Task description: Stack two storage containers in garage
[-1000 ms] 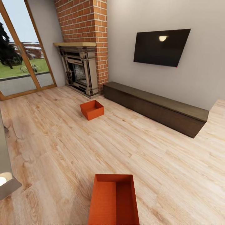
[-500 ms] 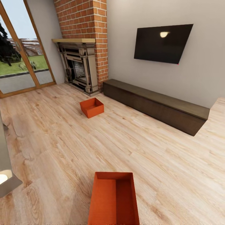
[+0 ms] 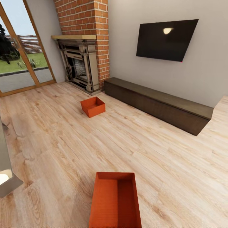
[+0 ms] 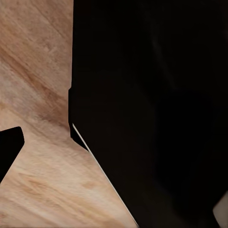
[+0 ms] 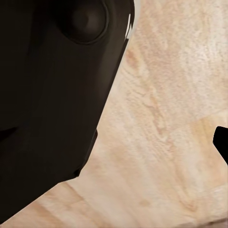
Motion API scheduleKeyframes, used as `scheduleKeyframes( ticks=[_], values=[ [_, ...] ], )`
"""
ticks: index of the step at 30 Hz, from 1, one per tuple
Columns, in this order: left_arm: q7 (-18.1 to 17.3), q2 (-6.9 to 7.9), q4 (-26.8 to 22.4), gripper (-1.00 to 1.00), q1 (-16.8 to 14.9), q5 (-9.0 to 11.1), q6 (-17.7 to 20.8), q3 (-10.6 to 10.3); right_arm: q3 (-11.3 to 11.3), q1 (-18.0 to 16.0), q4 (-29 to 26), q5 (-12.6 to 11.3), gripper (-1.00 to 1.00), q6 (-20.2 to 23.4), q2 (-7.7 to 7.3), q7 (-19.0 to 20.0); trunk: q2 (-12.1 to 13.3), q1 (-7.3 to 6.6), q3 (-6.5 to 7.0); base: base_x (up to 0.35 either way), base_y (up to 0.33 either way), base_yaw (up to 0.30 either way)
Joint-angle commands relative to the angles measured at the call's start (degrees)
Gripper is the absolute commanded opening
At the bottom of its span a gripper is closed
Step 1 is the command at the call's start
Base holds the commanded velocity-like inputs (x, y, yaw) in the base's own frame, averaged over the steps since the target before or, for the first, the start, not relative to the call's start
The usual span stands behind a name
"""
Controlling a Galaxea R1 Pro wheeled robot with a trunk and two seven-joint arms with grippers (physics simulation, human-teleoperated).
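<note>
— Whereabouts of the two storage containers?

— Near container [image 3: 115,202] low and dead ahead on the plank floor [image 3: 142,152], open side up, empty. Far container [image 3: 92,106] well beyond, resting near the fireplace [image 3: 79,63] and the end of the long dark cabinet [image 3: 158,106]. Both apart from either hand, judging by the wrist views: just dark robot casing [image 4: 142,95] above bare planks, no orange anywhere.

— State of the left hand and right hand?

— Cannot tell, released or clenched. Nothing visibly grasped.

— Step in hand?

— Likely the very start: closing in on the near container inside the living room, with no pickup made and the garage nowhere in sight.

— Next move?

— Probably rolling nearer, lowering the trunk, then bringing a hand to each long wall for a level lift. Thin straight walls, so worth pinching squarely to avoid tilting. Far container for afterwards.
</note>
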Motion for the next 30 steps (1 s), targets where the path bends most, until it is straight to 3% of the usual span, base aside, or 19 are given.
scheduleKeyframes(
  ticks=[1, 30],
  values=[
    [0.0, -0.01, 0.0, 1.00, 0.0, 0.4, -0.1, 0.3, 0.5, -0.1, 0.2, -0.6, 1.00, -0.4, 0.03, 0.0, 0.0, 0.00, -0.13, 0.000, 0.000, 0.000],
    [0.0, -0.10, 0.0, 1.00, 0.0, 0.4, -0.1, 0.3, 0.5, -0.1, 0.2, -0.6, 1.00, -0.4, 0.04, 0.0, 0.0, 0.00, -2.77, 0.000, 0.000, 0.000]
  ],
)
